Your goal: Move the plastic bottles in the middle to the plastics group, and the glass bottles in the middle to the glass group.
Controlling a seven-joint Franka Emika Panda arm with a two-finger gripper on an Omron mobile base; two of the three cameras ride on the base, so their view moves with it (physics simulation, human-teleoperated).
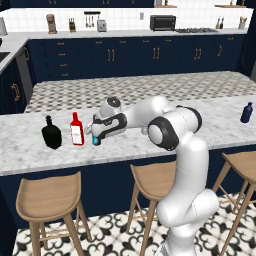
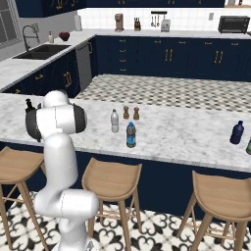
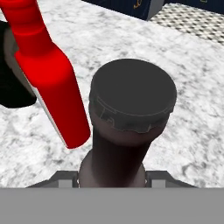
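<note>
arm (image 1: 175,130): reaching left, forearm level | gripper (image 1: 95,136): pointing down | fingers: closed on something

No lettering is showing clearly enough to read anywhere. The red bottle (image 1: 76,129) is wearing a white label, and the water bottle (image 2: 131,135) is carrying a bright blue one (both too small and blurred to make out words). The clear bottle (image 2: 114,121) is showing a pale label, equally blank at this size.
</note>
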